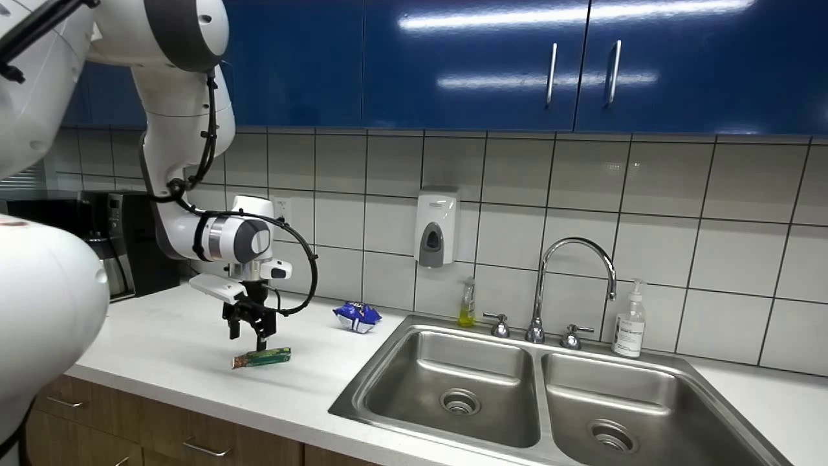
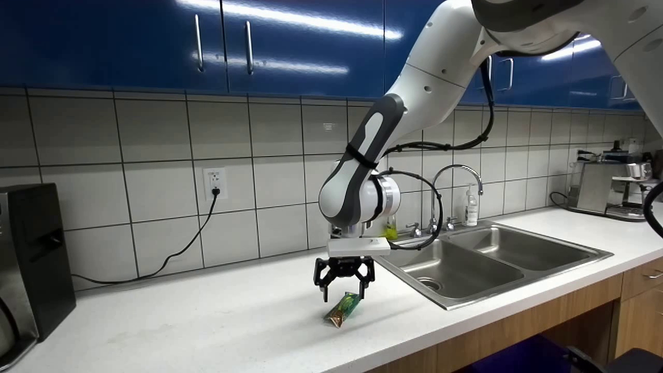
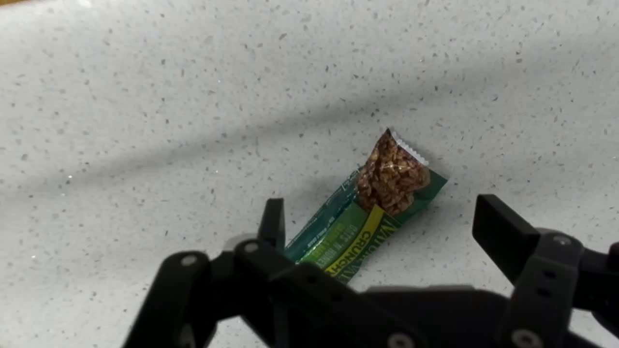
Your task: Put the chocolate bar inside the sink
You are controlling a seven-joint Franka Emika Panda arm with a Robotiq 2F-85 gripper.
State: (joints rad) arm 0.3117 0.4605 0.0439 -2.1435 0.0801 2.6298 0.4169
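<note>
Granola bar (image 3: 358,227) in a green wrapper, lying on a white counter (image 2: 207,321), apart from the sink (image 1: 543,395). A black gripper (image 2: 343,298) points down over it, jaws apart with nothing clamped, presumably set there to straddle the bar and lift it. In the wrist view the bar's long axis slants across the gap, brown end (image 3: 394,179) to the upper right (the opposite end is hidden behind the gripper). In an exterior view the green end (image 1: 278,355) points roughly sinkward. A wrist turn may be wanted, so the jaws would meet squarely across the narrow width.
</note>
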